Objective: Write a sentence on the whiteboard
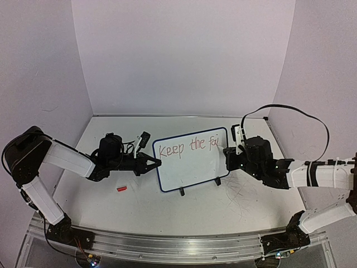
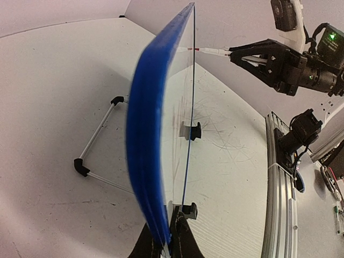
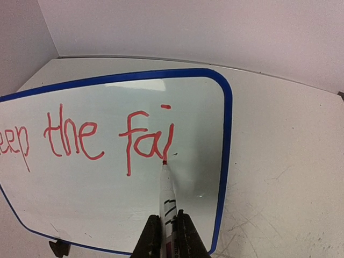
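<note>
Right hand [image 3: 167, 228], reaching left, presses marker [image 3: 165, 185] onto whiteboard [image 3: 228, 123].

Board [image 1: 195, 167] standing on its feet mid-surface [image 1: 240, 201], clamped at its left edge by the left tool [image 1: 157, 163] and met at its upper right by the marker [image 3: 167, 185] gripped in the right tool [image 1: 228, 152]; these close off both flanks. Bare surface lies behind the board up to the back wall [image 1: 184, 56]. In front, the only obstacle is a small red cap [image 1: 121, 189] at the near left.

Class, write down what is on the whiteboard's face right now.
The whiteboard carries red letters reading "Keep the fai"; a marker tip touches the "i". The left gripper covers a bit of its left edge.
</note>
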